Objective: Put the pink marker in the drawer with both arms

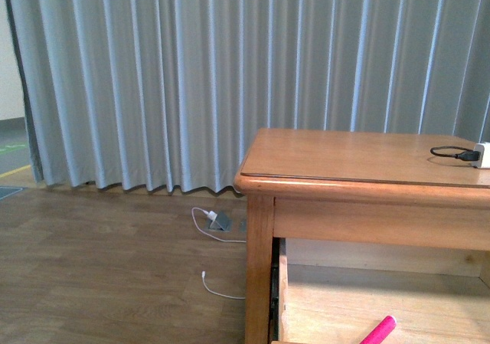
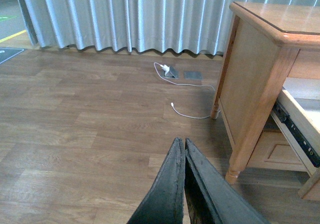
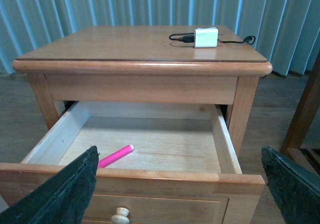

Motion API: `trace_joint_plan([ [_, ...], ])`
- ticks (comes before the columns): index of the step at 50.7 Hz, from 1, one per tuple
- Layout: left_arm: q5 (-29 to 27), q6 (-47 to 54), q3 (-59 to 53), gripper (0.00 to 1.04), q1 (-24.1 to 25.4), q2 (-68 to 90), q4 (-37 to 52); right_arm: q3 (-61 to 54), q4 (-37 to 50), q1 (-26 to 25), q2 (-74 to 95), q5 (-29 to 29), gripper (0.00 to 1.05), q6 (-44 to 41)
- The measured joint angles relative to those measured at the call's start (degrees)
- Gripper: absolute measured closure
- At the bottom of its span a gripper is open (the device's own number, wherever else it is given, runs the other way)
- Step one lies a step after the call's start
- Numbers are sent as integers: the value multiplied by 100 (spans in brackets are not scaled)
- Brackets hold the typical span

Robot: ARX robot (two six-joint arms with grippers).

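Note:
The pink marker (image 3: 115,156) lies flat on the pale floor of the pulled-out drawer (image 3: 226,145), near its front left corner; its tip also shows in the front view as the pink marker (image 1: 378,332) inside the drawer (image 1: 282,290). My right gripper (image 3: 180,179) stands open above the drawer's front panel, fingers wide apart with nothing between them. The drawer's round knob (image 3: 120,215) sits below. My left gripper (image 2: 184,143) is shut and empty, over the wooden floor to the left of the dresser (image 2: 255,69).
On the dresser top (image 3: 125,44) a white charger block (image 3: 206,37) lies with a black cable. A white cable (image 2: 187,115) and a floor socket (image 2: 171,72) lie on the floor by the grey curtain (image 1: 230,76). A dark wooden frame (image 3: 302,114) stands beside the dresser.

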Motion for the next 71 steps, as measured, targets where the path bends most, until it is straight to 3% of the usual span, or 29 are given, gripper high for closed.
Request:
trace_joint_plan([
  [27,7,13,-129,101,7,-225,26,-4,0,0,0,2,8,0],
  [43,7,13,-129,45,7,-225,26,-4,0,0,0,2,8,0],
  [45,4,13,-129,34,7,-225,26,52,-251,0,37,-72,8,107],
  [54,4,20,-129,4,7,-225,26,258,-896,297,778,-13,8,310],
  [62,4,20,-129,6,7,-225,26,640,-870,909,2306,380,8,195],
  [71,4,17,-129,6,7,-225,26,984,-444,1272,4468,378,8,251],
])
